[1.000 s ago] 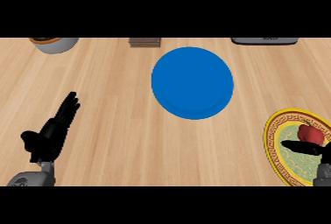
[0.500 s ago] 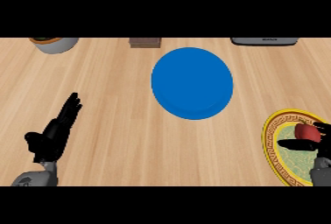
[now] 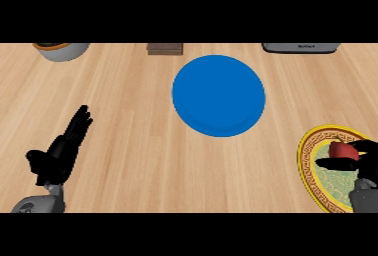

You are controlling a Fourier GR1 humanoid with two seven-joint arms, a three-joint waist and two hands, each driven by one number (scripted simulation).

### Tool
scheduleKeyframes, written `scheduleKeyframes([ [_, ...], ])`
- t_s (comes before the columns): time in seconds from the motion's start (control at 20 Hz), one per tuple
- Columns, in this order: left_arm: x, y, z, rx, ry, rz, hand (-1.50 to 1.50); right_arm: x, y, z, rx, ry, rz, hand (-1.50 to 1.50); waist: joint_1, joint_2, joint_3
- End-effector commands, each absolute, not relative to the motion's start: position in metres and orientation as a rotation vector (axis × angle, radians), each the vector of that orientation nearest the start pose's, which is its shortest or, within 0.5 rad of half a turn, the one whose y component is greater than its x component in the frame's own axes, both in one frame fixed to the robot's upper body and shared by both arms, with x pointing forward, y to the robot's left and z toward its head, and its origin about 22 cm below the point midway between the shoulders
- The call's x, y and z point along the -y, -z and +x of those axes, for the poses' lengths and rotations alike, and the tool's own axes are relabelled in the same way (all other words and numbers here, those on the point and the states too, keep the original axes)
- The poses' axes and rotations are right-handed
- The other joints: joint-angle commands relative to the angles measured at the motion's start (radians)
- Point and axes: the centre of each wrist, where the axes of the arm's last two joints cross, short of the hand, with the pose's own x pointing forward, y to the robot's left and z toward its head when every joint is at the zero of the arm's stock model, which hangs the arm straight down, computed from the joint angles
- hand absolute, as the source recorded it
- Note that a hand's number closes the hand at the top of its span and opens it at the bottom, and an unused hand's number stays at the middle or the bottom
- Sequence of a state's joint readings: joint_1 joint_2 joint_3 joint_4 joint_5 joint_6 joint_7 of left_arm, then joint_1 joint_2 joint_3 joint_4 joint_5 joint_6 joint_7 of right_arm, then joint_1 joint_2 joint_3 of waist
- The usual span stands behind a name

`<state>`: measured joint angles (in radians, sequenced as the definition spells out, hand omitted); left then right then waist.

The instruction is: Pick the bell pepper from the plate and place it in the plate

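Pale wood-grain counter (image 3: pixel 125 100) across the whole view, boards running near to far. Carried everything listed below.

Round blue plate (image 3: pixel 218 95), plain and glossy. Sat a little right of centre, toward the far side, well apart from both hands.

Gold-rimmed plate (image 3: pixel 310 165) with a green patterned middle. Lay at the near right, partly cut off by the view's edge, near the blue one but not touching it.

Left hand (image 3: pixel 63 150), black, at the near left on its grey forearm. Rested with fingers straight and close together, pointing away and slightly right; held nothing.

Right hand (image 3: pixel 356 161), black, over the gold-rimmed plate's right half. Curled thumb and fingers round a small red bell pepper (image 3: pixel 341 150), thumb on its near side, fingers on its right. Could not tell whether the pepper touched that plate or hung just above it.

Grey appliance (image 3: pixel 300 47) at the far right edge, grey pot (image 3: pixel 60 50) with an orange inner rim at the far left, brown block (image 3: pixel 164 48) between them; all cut off by the far edge.
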<state>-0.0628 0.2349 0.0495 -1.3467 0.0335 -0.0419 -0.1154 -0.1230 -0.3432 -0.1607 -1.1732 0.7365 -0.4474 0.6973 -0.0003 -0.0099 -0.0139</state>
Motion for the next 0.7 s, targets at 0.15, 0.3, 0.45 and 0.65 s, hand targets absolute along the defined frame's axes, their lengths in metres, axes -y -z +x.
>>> scheduleKeyframes([
  [0.15,-0.298,0.023,0.247,1.524,0.121,0.165,0.0,0.263,0.047,0.24,0.606,0.071,-1.292,1.5,-0.006,-0.001,0.006],
  [0.3,-0.308,0.019,0.25,1.514,0.135,0.187,0.0,0.232,0.075,0.21,0.464,0.1,-1.193,1.5,-0.027,0.0,0.002],
  [0.45,-0.307,0.02,0.249,1.513,0.141,0.176,0.0,0.217,0.067,0.205,0.509,0.103,-1.263,1.5,-0.019,-0.001,0.002],
  [0.65,-0.311,0.02,0.247,1.497,0.147,0.187,0.0,0.2,0.047,0.208,0.583,0.083,-1.32,1.5,-0.009,-0.007,0.001],
])
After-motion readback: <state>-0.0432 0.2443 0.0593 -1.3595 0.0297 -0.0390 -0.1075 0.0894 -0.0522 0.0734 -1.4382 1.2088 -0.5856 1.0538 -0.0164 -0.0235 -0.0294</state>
